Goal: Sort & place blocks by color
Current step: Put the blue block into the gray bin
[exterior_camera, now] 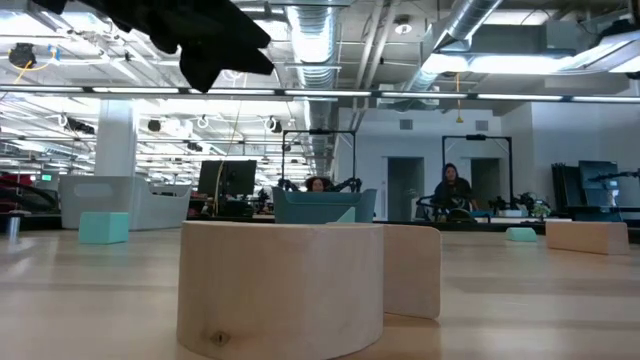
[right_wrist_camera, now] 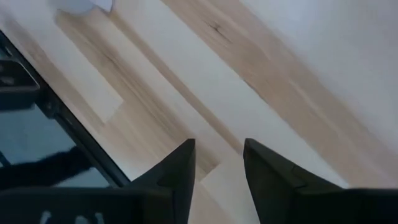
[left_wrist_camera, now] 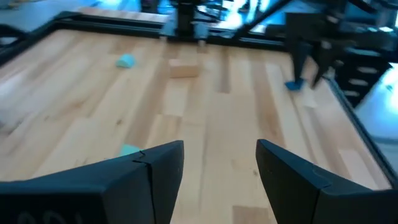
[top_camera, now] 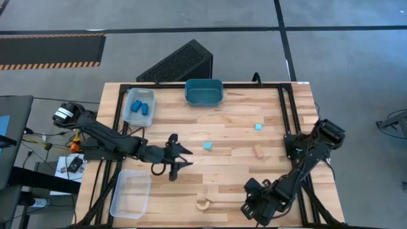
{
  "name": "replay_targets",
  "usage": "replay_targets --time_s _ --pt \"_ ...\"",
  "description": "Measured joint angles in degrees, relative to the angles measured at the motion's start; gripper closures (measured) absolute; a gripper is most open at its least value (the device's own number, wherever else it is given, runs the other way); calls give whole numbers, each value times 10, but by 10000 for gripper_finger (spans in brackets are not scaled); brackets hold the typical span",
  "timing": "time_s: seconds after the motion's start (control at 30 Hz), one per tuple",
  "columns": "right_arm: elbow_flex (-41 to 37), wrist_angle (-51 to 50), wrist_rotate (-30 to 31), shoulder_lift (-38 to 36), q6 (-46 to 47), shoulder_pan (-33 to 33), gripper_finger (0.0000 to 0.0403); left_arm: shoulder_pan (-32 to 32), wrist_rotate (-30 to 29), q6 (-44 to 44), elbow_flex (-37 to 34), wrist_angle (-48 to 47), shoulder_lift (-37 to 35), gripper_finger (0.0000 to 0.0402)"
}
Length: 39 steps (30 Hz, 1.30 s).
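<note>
Left gripper (top_camera: pixel 183 158) hovers over the middle of the table (top_camera: pixel 235 121), jaws spread with nothing between them; in its wrist view bare wood shows in the gap. Right gripper (top_camera: pixel 254 207) sits low at the near right corner of the table, by the frame rail; its wrist view shows the jaws apart over bare planks, pinching nothing.

Blocks are located as follows. Two darker blue blocks (top_camera: pixel 141 108) lie inside the clear tray (top_camera: pixel 131 97) at the far left of the table. A pale cyan block (top_camera: pixel 207 146) rests on the wood just beside the left gripper's fingertips, not touching them. A second cyan block (top_camera: pixel 259 127) lies farther right, well apart from the first. A tan wooden block (top_camera: pixel 259 151) lies near it, toward the right arm. The arch-shaped wooden piece (top_camera: pixel 203 204) rests at the near edge, between the two arms; in the low view it fills the foreground.

A second clear tray (top_camera: pixel 129 194) stands at the near left. A teal tub (top_camera: pixel 204 93) stands at the far centre edge.
</note>
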Motion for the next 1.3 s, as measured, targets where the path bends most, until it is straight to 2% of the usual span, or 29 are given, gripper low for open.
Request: replay_targets --time_s 0.2,0.47,0.83,1.1,1.3 --pt "0 -9 -16 0 -72 -25 224 19 -17 -28 0 9 0 212" --pt "-1 -20 -17 0 -76 -37 226 45 -29 -20 0 8 0 212" --pt "-1 -23 -18 0 19 11 225 55 -20 18 0 6 0 212" --pt "-2 -21 -18 0 81 19 227 94 -18 18 0 14 0 212" --pt "-2 -22 -18 0 94 19 231 108 33 26 0 41 -25 212"
